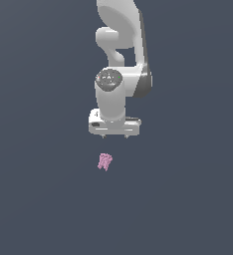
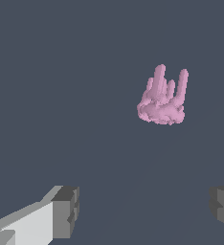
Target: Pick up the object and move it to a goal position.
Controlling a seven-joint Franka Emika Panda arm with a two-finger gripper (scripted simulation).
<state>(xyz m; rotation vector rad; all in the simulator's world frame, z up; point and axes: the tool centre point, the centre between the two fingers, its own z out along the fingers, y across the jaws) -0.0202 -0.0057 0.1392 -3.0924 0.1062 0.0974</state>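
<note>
The object (image 1: 105,162) is a tiny pink lumpy piece with ridged prongs, lying on the dark grey floor a little below the white arm's hand in the exterior view. In the wrist view the object (image 2: 162,98) shows its prongs fanned out from a lumpy base. My gripper (image 1: 115,135) hangs above it with only short finger stubs visible under the white hand. The wrist view shows the gripper (image 2: 145,210) open wide, its grey fingertips (image 2: 66,210) far apart, nothing between them, and the object lying off to one side of the gap.
A flat dark grey surface (image 1: 39,199) fills both views. The white arm (image 1: 121,45) rises out of the exterior view's upper edge.
</note>
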